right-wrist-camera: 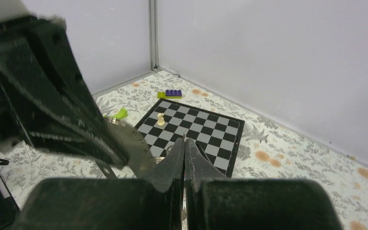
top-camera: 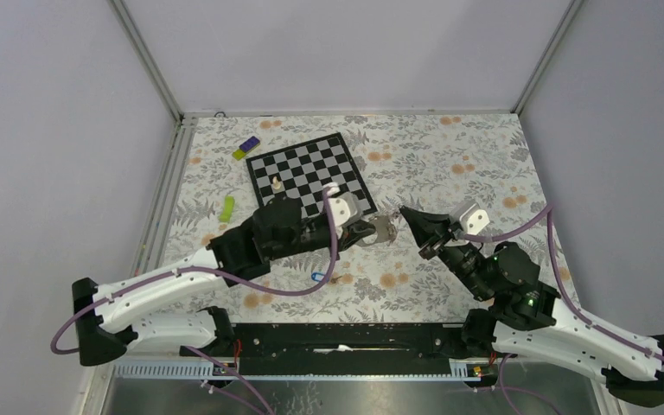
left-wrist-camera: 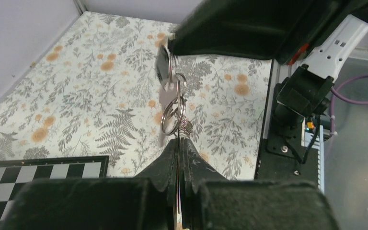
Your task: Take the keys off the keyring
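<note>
The keyring [left-wrist-camera: 173, 115], a thin silvery wire ring, hangs in the air between my two grippers. Silvery keys [left-wrist-camera: 167, 92] and a dark-headed one [left-wrist-camera: 161, 64] dangle from it. My left gripper [left-wrist-camera: 179, 140] is shut on the ring's lower edge. From above in that view, my right gripper [left-wrist-camera: 170, 46] pinches the dark-headed key. In the top view the bunch [top-camera: 385, 229] sits between the left gripper [top-camera: 373, 232] and the right gripper [top-camera: 405, 211], right of the chessboard. In the right wrist view my right gripper [right-wrist-camera: 184, 142] is shut, with a thin metal sliver between its tips.
A chessboard [top-camera: 307, 169] with a white chess piece [top-camera: 275, 183] lies behind the left arm. A purple and green brick [top-camera: 245, 149] and a green piece [top-camera: 226, 207] lie to its left. A small blue item [top-camera: 318, 277] rests on the floral cloth near the left forearm.
</note>
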Action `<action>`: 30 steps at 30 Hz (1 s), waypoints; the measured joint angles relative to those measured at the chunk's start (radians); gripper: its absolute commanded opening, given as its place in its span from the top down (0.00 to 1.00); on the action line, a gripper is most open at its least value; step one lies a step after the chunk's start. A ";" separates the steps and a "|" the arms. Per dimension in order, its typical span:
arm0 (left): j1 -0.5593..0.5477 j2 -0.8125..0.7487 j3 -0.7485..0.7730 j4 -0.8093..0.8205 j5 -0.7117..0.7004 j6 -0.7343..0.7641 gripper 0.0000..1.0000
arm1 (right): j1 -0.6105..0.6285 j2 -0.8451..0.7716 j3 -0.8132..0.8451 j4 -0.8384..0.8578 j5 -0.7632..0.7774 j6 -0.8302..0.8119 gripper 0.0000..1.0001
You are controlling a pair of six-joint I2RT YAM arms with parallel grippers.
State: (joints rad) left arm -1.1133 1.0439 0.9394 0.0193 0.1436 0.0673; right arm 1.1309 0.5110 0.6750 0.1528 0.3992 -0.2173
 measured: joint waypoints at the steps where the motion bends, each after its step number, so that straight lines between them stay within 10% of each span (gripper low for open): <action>1: 0.000 0.019 0.056 -0.074 0.002 0.000 1.00 | 0.000 -0.010 -0.014 0.002 0.003 0.009 1.00; 13: 0.000 0.285 0.429 -0.738 0.064 -0.101 1.00 | 0.000 -0.179 -0.288 0.043 -0.001 0.199 1.00; 30: 0.002 0.309 0.492 -1.009 0.067 -0.323 1.00 | 0.002 -0.252 -0.452 0.112 -0.114 0.391 1.00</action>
State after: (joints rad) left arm -1.1110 1.3529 1.4311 -0.9894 0.2104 -0.2558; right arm 1.1324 0.2588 0.2234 0.2646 0.2855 0.1734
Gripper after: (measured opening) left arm 0.013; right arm 0.021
